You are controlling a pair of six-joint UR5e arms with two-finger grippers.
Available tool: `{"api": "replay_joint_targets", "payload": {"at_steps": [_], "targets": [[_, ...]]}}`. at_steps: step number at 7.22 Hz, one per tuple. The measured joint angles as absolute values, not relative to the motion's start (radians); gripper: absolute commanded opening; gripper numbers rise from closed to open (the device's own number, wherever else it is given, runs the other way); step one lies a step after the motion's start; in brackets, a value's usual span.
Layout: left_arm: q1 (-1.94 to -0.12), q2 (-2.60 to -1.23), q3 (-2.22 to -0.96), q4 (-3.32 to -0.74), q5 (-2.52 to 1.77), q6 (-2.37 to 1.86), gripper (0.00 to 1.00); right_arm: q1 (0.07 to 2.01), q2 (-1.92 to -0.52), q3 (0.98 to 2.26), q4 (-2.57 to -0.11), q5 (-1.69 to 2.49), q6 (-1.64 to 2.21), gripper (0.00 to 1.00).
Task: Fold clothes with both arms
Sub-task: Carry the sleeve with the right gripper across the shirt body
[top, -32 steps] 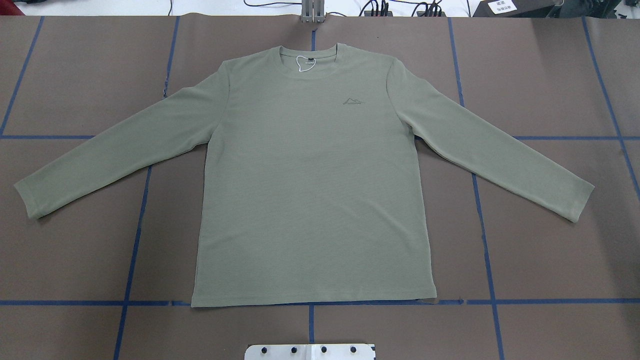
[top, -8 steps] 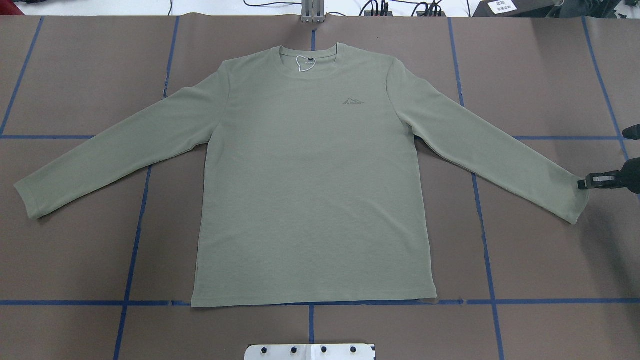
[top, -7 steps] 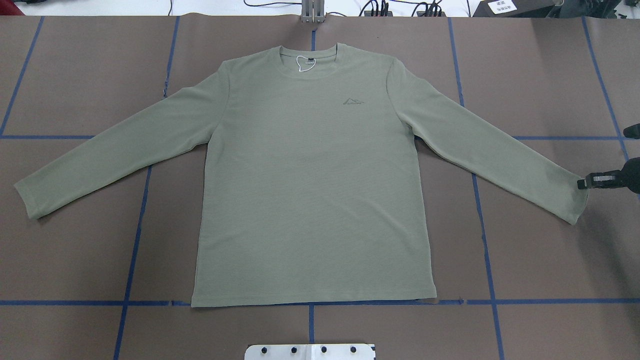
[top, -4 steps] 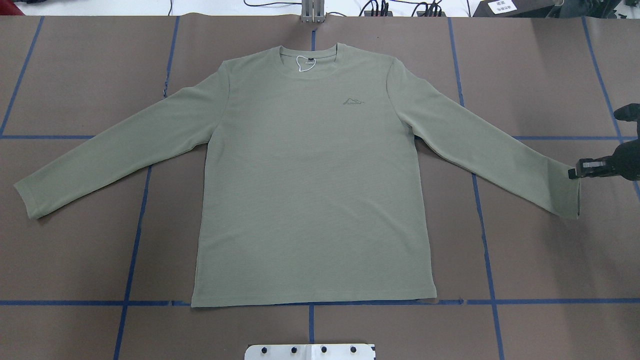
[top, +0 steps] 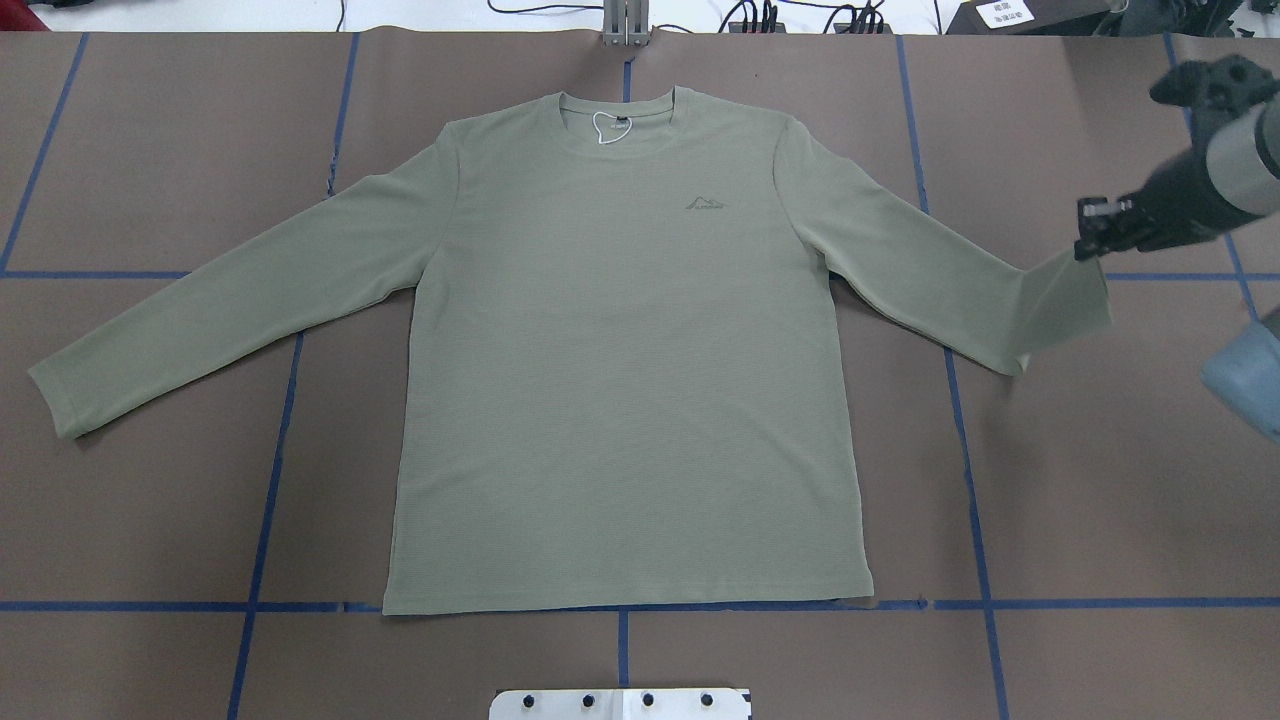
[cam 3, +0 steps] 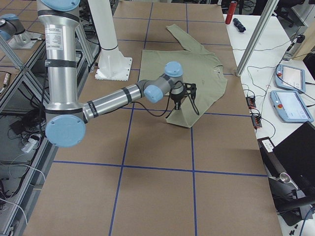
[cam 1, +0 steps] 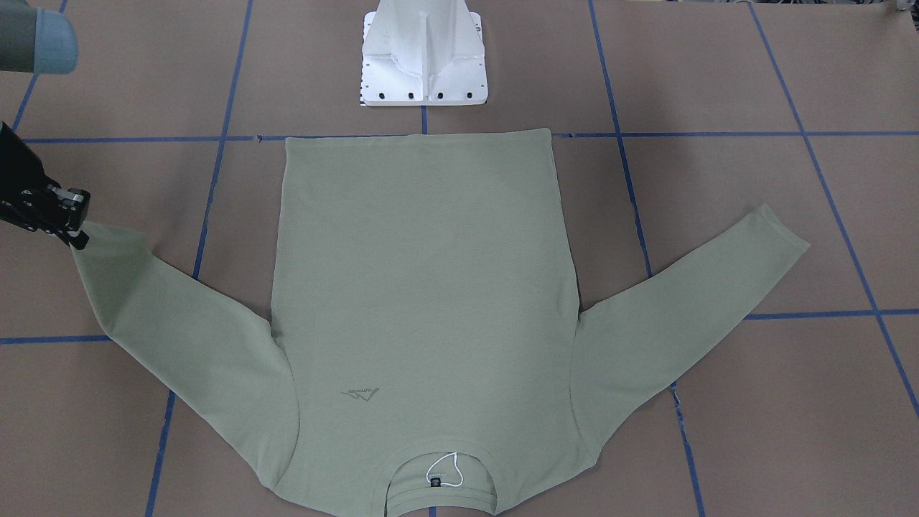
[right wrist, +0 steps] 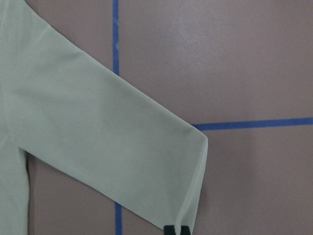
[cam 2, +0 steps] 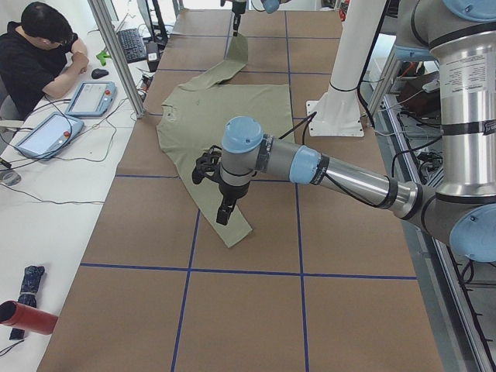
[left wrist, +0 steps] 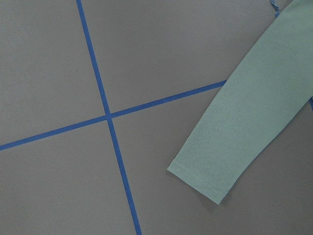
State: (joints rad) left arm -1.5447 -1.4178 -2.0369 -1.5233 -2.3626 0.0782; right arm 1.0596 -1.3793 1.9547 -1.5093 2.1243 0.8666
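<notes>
The pale green long-sleeved shirt [top: 620,380] lies flat and face up on the brown table, neckline toward the far edge. My right gripper [top: 1088,240] is shut on the cuff of the shirt's right sleeve [top: 1060,310] and holds it lifted off the table; the sleeve end hangs below the fingertips [right wrist: 176,229]. The front-facing view shows that gripper [cam 1: 77,237] at the left edge. The left sleeve cuff [top: 55,400] lies flat, and the left wrist view looks down on the cuff [left wrist: 210,176]. My left gripper [cam 2: 225,211] hovers above it; whether it is open or shut I cannot tell.
The white pedestal base [cam 1: 423,57] stands just in front of the shirt's hem. Blue tape lines [top: 270,480] cross the brown table cover. A person [cam 2: 39,54] sits at a side table with tablets [cam 2: 89,97] beyond the far edge.
The right gripper came in from the right, took the right sleeve cuff and lifted it up and toward the far side. The rest of the shirt has not moved.
</notes>
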Motion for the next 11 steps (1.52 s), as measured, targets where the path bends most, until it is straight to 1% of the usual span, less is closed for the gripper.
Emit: {"api": "replay_joint_targets", "payload": {"at_steps": [2,3,4,5,7,8,9,10,11], "targets": [[-1.545,-1.420,-2.034,-1.523,-2.363,0.077,1.00,1.050,-1.102,1.948,-1.832,2.060,0.867,0.00],[-1.545,-1.420,-2.033,-1.523,-2.363,0.077,1.00,1.032,-0.989,1.922,-1.919,2.018,0.870,0.00],[-1.545,-1.419,-2.033,-1.523,-2.363,0.078,1.00,0.997,-0.865,1.859,-1.967,1.966,0.893,0.00],[-1.545,-1.418,-2.032,-1.523,-2.362,0.078,1.00,0.951,-0.724,1.753,-1.988,1.907,0.938,0.00],[-1.545,-1.418,-2.025,-1.524,-2.363,0.078,1.00,0.831,-0.421,1.447,-1.989,1.773,1.037,0.00],[-1.545,-1.418,-2.021,-1.524,-2.363,0.078,1.00,0.762,-0.306,1.303,-1.952,1.694,1.065,0.00],[-1.545,-1.417,-2.020,-1.525,-2.362,0.078,1.00,0.688,-0.243,1.188,-1.857,1.599,1.096,0.00],[-1.545,-1.415,-2.020,-1.525,-2.362,0.079,1.00,0.621,-0.217,1.098,-1.744,1.509,1.136,0.00],[-1.545,-1.412,-2.020,-1.525,-2.362,0.079,1.00,0.573,-0.203,1.035,-1.662,1.452,1.165,0.00]]}}
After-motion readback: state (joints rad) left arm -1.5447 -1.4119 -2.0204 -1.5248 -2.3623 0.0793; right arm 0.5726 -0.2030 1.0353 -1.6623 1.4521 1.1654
